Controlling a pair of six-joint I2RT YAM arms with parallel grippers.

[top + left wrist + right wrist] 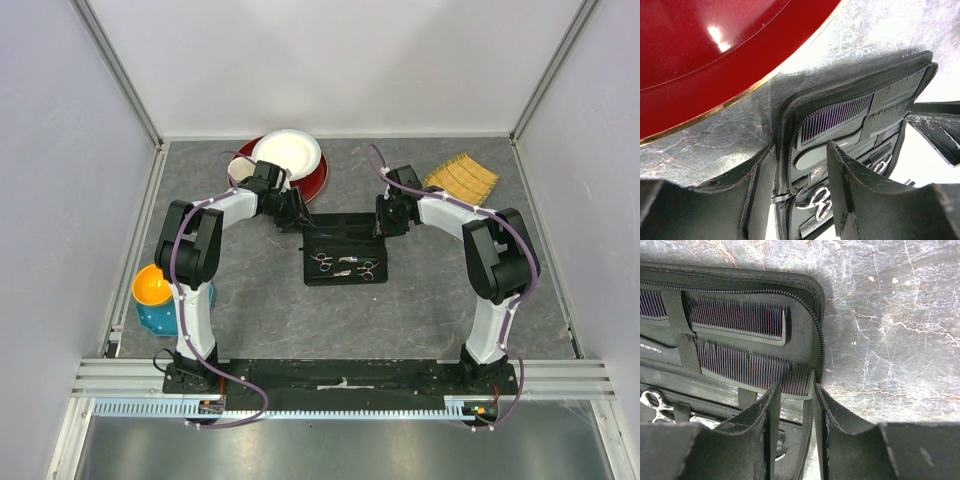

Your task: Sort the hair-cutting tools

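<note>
a short line of small white lettering (651, 348) is being shown on the black comb handle (660, 354), which is being held under a strap (687, 347) inside the zipped black case (812, 300), at the left edge of the right wrist view. it is being seen upside down and is not being made out as any sure word. in the left wrist view the same lettering (841, 145) is being shown only in part, too small to be read.
</note>
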